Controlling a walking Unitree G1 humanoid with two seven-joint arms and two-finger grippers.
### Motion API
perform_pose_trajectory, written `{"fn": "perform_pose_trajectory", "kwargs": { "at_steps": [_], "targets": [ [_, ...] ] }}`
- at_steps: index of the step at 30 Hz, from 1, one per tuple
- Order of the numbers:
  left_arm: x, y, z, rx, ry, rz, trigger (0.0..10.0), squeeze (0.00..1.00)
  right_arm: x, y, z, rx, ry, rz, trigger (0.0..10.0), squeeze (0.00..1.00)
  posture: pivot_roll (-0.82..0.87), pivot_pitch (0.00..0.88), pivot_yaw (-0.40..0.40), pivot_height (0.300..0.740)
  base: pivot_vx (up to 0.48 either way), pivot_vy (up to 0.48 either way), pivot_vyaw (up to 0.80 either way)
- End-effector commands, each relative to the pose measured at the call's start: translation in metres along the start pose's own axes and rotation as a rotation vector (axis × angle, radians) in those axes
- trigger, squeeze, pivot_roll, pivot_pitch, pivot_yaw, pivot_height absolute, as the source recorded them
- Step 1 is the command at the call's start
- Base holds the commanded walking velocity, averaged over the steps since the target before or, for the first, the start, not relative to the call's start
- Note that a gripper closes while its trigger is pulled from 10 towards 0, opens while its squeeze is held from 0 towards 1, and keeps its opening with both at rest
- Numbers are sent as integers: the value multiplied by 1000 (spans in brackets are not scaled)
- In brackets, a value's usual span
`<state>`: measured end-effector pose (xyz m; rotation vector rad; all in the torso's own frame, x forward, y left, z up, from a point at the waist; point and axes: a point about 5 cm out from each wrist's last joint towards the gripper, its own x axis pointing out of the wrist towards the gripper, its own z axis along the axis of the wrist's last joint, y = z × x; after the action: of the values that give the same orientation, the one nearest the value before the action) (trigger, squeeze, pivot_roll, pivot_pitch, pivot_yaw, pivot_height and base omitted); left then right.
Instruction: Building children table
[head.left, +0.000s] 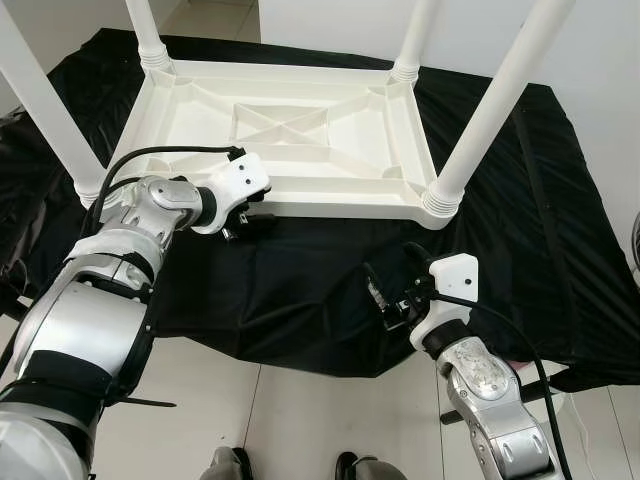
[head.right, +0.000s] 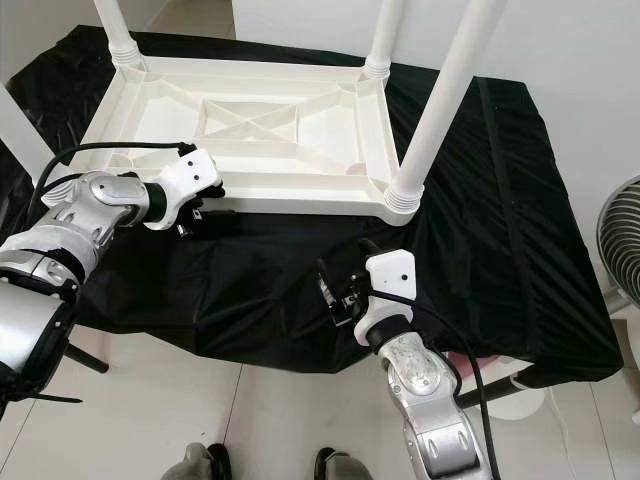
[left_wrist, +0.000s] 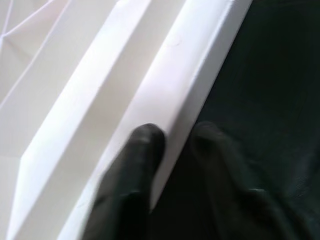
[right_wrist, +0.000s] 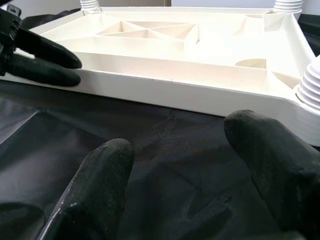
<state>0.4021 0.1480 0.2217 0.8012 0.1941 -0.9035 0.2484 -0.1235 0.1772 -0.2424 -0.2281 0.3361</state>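
The white children's table (head.left: 300, 140) lies upside down on a black cloth (head.left: 300, 280) spread over a work table, its ribbed underside up, and all four legs (head.left: 500, 100) look seated in their corner sockets, standing straight up. So I'd say the leg-fitting is done and the step in hand is taking hold of the frame, most likely to turn the table onto its feet. The left gripper (head.left: 243, 222) is at the near edge of the tabletop, toward its near left corner, the silver arm bent at the elbow and reaching in from the side; in the left wrist view one black finger (left_wrist: 145, 150) rests on the white rim and the other sits on the cloth side of it, so the jaws straddle the edge, narrowly open around it, though whether they truly pinch it I cannot tell. The right gripper (head.left: 392, 290) hovers above the cloth just short of the near right corner, pointing at the table, fingers (right_wrist: 100, 175) spread wide and holding nothing. The next move seems to call for the right arm to reach forward to the rim near that corner leg, so both sides lift evenly.
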Motion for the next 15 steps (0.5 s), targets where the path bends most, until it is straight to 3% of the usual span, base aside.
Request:
{"fn": "perform_pose_trajectory", "kwargs": {
  "at_steps": [1, 7, 15],
  "targets": [
    [1, -15, -27, -39, 105, -74, 0, 0, -2, 0, -1, -1, 13, 3, 10000, 0, -148, 220, 10, 740, 0, 0, 0],
    [-4, -14, -29, -1, 110, -105, 0, 0, -2, -1, -2, -4, 15, 3, 10000, 0, -147, 221, 11, 740, 0, 0, 0],
    [-20, -17, -39, 119, 148, -237, 0, 0, -2, -2, -2, -9, 15, 2, 10000, 0, -141, 220, 14, 740, 0, 0, 0]
  ]
}}
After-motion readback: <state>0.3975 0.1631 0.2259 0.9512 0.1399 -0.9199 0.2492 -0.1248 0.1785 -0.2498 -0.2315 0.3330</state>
